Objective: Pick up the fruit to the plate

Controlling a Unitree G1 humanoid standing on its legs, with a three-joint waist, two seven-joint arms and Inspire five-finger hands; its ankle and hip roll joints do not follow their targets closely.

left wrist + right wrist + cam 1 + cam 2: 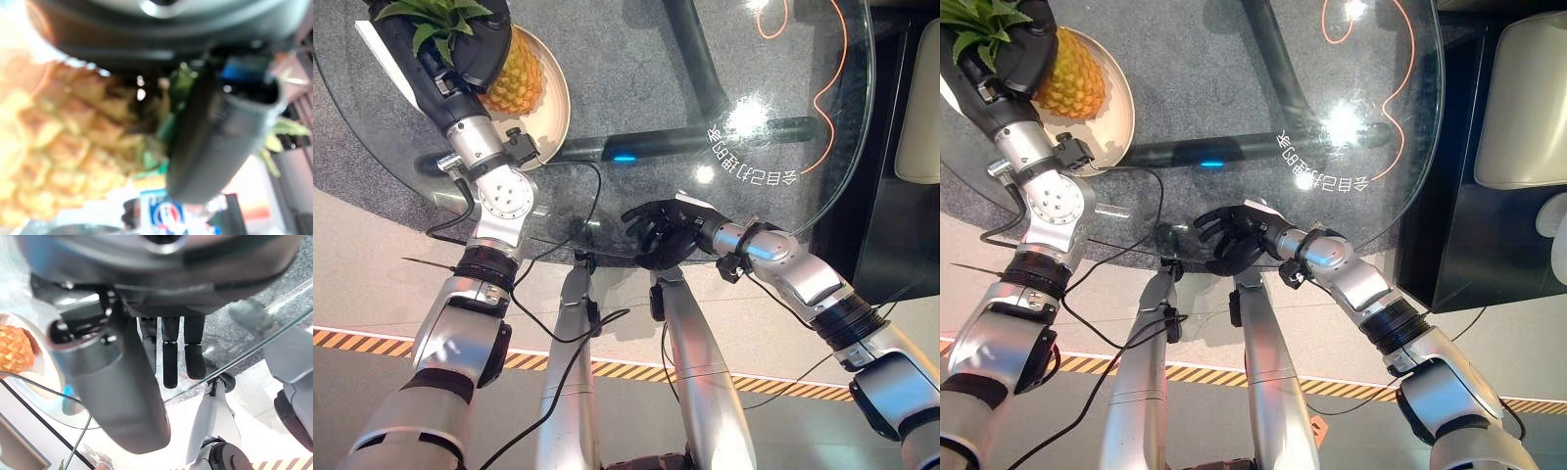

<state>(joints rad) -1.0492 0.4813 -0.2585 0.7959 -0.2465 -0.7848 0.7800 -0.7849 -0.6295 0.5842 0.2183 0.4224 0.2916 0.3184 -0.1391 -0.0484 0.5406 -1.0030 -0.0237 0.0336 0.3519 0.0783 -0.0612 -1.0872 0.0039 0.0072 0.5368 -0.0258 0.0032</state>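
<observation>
Pineapple lies on the cream plate at upper left of the frame, left robot hand clasped about its leafy crown. Right robot hand hovers at the glass desk's near edge, fingers loosely spread, holding nothing.

Round glass table, transparent top with curved near edge, dark frame bars visible beneath. Directly on it: one cream plate near the left edge, bearing a pineapple. Right hand rests at the near edge.
</observation>
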